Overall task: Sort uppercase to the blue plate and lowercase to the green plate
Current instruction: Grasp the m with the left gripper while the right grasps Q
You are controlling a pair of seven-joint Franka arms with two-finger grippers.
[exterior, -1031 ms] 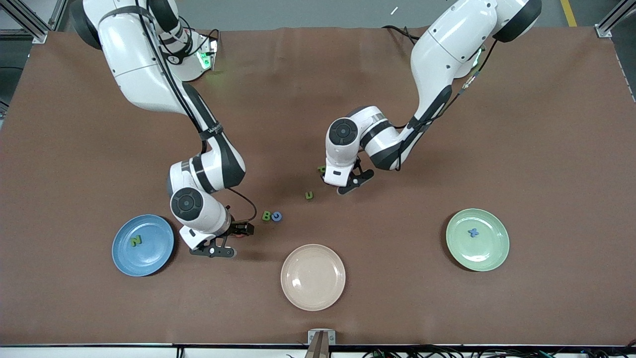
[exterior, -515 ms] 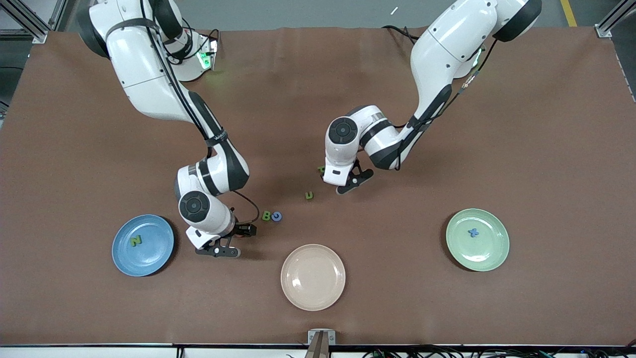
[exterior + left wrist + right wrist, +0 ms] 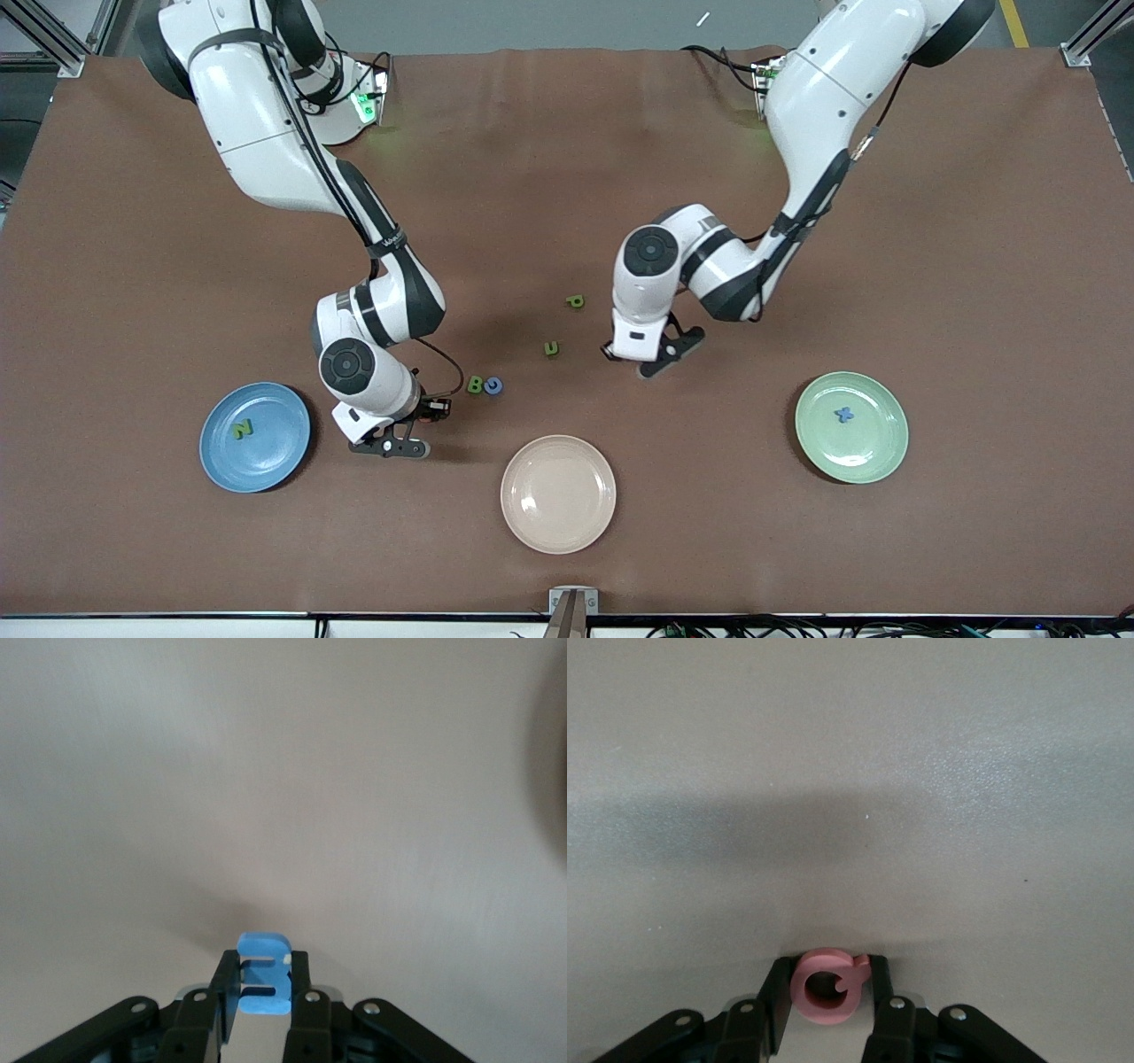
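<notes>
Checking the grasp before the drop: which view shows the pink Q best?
The right wrist view: the pink Q sits shut in the right pincer, ring and tail clear. The front view shows only a reddish speck at that pincer. The left wrist view lacks it.

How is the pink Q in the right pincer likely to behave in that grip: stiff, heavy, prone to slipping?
The pink Q is a thick, matte little piece, so probably light and slightly squashy. The right pincer pinches it by its outer rim, so it should hold without slipping. Released onto the blue plate, its flat faces make rolling unlikely.
</notes>
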